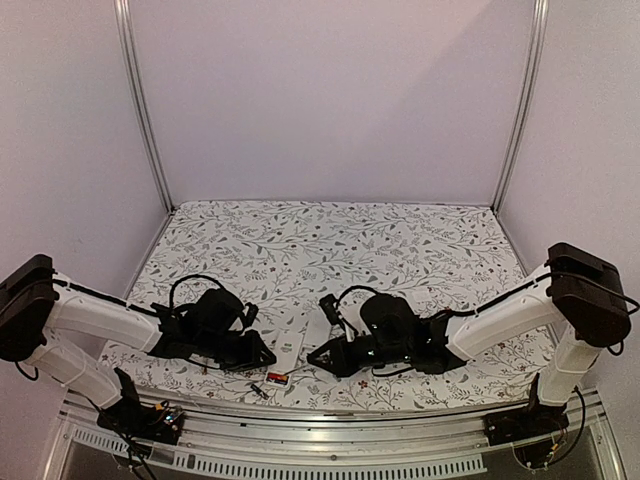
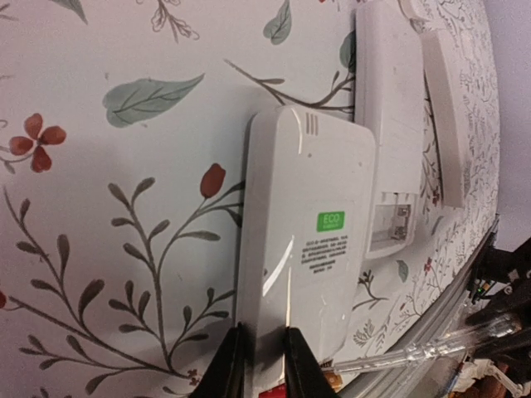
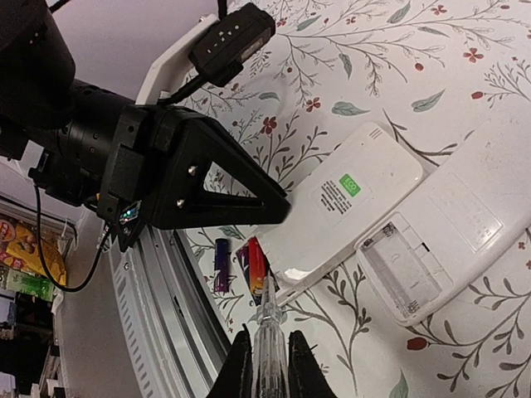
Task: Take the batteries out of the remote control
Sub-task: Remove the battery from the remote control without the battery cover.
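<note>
On the floral table (image 3: 415, 50), my left gripper (image 2: 264, 369) pinches the near end of the ECO-labelled remote (image 2: 307, 249), beside the second remote (image 3: 452, 240) with its open bay. My right gripper (image 3: 265, 356) clamps a clear tool (image 3: 268, 319); the batteries (image 3: 255, 267), red and purple, lie just past its tip.

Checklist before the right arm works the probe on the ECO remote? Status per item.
1. Right tool shut on probe: ok.
2. Probe tip at near end of ECO remote: ok; contact cannot tell.
3. Left tool gripping ECO remote: ok; fingertips sit over its end.
4. Bay of second remote open, empty: ok.
5. Tip's path free of batteries: not ok; red battery and purple battery lie beside it.
</note>
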You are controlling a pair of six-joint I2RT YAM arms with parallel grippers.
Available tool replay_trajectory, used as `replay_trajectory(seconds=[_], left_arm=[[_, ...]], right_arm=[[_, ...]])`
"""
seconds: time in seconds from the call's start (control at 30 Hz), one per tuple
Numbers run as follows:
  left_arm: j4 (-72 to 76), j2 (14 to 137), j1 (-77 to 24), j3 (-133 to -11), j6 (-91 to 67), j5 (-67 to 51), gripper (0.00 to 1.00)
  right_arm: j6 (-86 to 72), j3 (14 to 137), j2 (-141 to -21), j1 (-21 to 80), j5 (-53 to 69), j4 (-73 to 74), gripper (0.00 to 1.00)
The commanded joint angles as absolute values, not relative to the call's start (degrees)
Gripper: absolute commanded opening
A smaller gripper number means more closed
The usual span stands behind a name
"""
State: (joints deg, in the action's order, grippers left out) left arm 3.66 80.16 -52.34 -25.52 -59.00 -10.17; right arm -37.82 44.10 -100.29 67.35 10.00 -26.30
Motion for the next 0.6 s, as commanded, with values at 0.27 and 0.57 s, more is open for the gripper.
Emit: replay_trajectory(seconds=[0.27, 0.57], left_arm=[[1.8, 81.3, -53.8, -24.6, -59.0, -12.1, 0.16], [1.9, 81.1, -53.8, -24.5, -59.1, -12.1, 0.16]], right_arm=[[-39.5, 43.5, -103.5, 66.2, 18.6, -32.8, 0.00], [-40.1, 43.1, -104.6, 65.8, 16.8, -32.7, 0.00]])
